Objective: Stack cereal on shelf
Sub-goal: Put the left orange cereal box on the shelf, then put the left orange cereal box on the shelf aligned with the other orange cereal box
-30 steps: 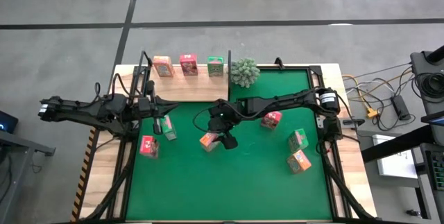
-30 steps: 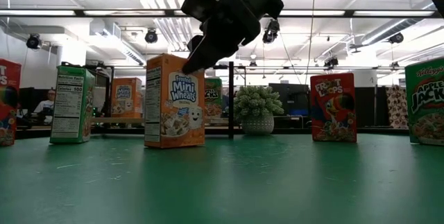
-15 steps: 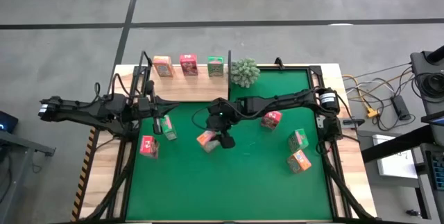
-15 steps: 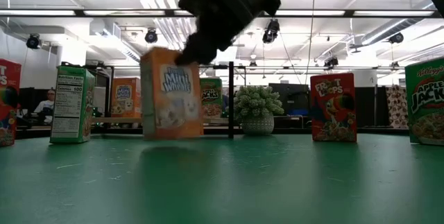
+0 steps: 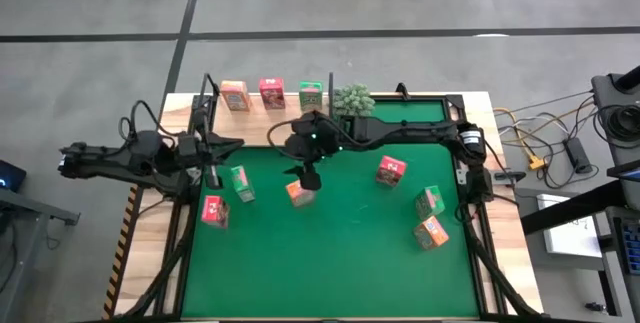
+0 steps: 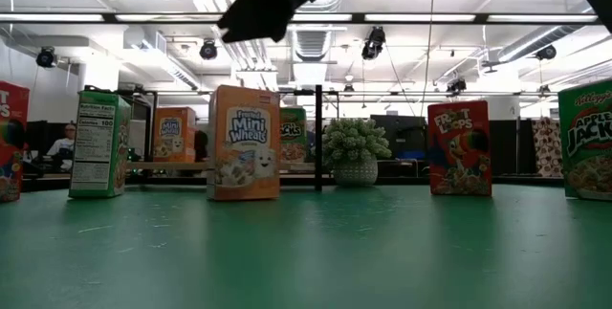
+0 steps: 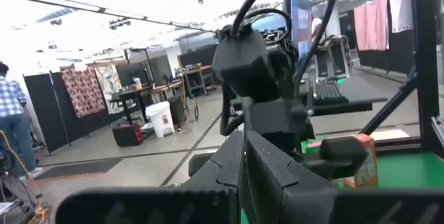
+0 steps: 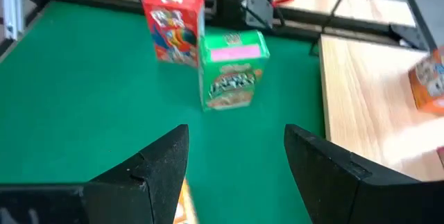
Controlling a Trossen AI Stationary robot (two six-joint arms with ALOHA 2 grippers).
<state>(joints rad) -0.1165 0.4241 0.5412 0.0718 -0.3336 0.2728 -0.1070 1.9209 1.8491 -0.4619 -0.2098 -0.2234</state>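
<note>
Three small printed cardboard boxes (image 5: 271, 94) on flat wood shelf (image 5: 262, 126)

The high view looks straight down from far above on the whole surface (image 5: 330, 263). The low view sits at mat level, facing the room, close behind the orange box (image 6: 244, 143) both views share. Each wrist view looks forward along its arm.

Looked like an open lab or workshop: exposed ceiling ducts (image 6: 239, 46), hanging lamps (image 6: 208, 50), partition screens (image 7: 84, 92), workbenches (image 7: 196, 80).
</note>
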